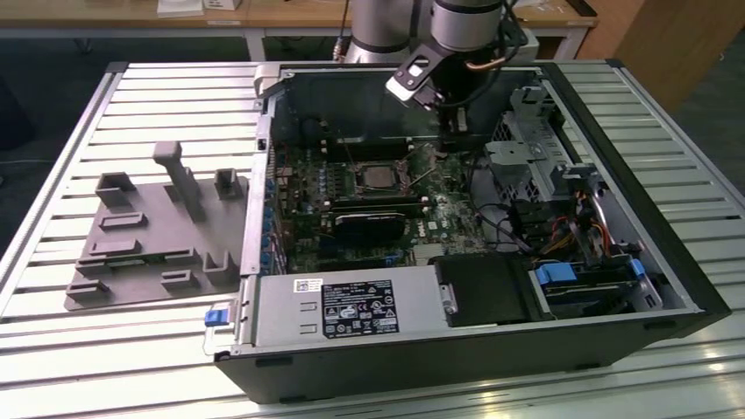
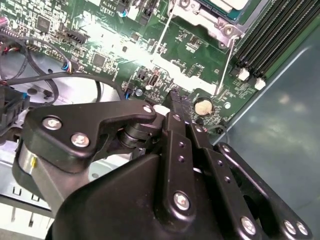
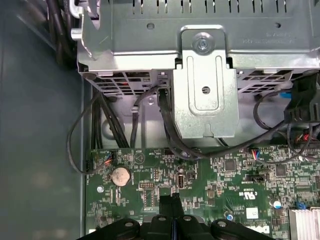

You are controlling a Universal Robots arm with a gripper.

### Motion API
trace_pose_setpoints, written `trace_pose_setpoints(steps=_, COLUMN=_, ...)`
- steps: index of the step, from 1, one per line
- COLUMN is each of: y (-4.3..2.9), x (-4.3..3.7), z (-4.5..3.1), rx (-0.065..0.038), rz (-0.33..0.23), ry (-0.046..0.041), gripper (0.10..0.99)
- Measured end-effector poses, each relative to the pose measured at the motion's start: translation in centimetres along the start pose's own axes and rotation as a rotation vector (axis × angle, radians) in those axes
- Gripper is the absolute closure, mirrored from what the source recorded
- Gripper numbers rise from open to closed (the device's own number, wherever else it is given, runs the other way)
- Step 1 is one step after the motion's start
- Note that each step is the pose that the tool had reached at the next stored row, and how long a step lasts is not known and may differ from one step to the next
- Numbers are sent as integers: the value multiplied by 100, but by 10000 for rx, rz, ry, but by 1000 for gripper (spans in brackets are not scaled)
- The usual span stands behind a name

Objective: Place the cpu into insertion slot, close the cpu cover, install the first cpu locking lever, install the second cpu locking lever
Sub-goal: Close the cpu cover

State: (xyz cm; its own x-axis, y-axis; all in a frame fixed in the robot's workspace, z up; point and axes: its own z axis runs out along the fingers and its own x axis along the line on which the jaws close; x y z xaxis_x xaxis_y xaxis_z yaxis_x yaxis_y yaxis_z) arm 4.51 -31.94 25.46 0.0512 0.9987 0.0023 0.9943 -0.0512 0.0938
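Inside the open computer case [image 1: 652, 201], the cpu [image 1: 375, 177] lies in the insertion slot, its silver-grey top showing through the window of the cpu cover [image 1: 355, 166]. In the second wrist view the cpu [image 2: 227, 4] and the cover's frame [image 2: 212, 22] sit at the picture's edge. Two thin silver locking levers [image 2: 162, 35] [image 2: 226, 65] stick out from the socket over the green board. My gripper [image 1: 456, 133] hovers over the board to the exterior view's right of the socket. Its black fingertips [image 3: 172, 202] are pressed together, holding nothing, close to a coin battery [image 3: 120, 175].
A metal drive cage [image 3: 205, 75] with black cables stands just beyond the fingertips. Long black memory slots [image 2: 280, 30] run beside the socket. A black card [image 1: 372, 223] and the power supply [image 1: 349, 310] lie nearer the case front. A grey fixture [image 1: 152, 236] sits outside the case.
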Motion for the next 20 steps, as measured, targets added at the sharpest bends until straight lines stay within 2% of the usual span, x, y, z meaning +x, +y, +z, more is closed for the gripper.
trace_pose_setpoints(steps=6, y=9, x=1, z=87, rx=17, rz=0, ry=0, gripper=984)
trace_pose_setpoints(steps=10, y=5, x=1, z=157, rx=76, rz=-1, ry=-5, gripper=984)
trace_pose_setpoints(steps=16, y=5, x=0, z=161, rx=102, rz=-1, ry=-6, gripper=984)
trace_pose_setpoints(steps=17, y=6, x=1, z=163, rx=166, rz=-2, ry=-5, gripper=984)
trace_pose_setpoints(steps=18, y=7, x=1, z=164, rx=278, rz=-2, ry=-12, gripper=984)
trace_pose_setpoints(steps=20, y=13, x=1, z=165, rx=601, rz=-1, ry=-31, gripper=984)
